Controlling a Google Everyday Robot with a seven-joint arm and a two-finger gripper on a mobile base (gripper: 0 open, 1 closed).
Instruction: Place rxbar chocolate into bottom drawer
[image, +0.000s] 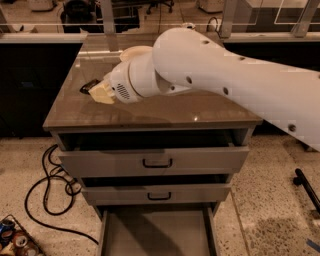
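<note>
We find the gripper low over the cabinet top. The rxbar chocolate is at its tip, toward the view's left (whether gripped, we cannot tell). The bottom drawer, lowest of 3, stands open directly below.

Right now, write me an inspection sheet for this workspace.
Surface: glossy grey-brown cabinet top, white arm stretched across it.
Job's things: small black flat bar toward the top's left part, at the tool's tip; grip cannot be told. Wide grey bottom drawer pulled out.
Clutter: pale round bowl at the back, partly behind the arm.
Grippers: cream tool low over the top's left part.
Cables: black cable looped on the floor, left.
Surroundings: speckled floor; colourful small items bottom left.
</note>
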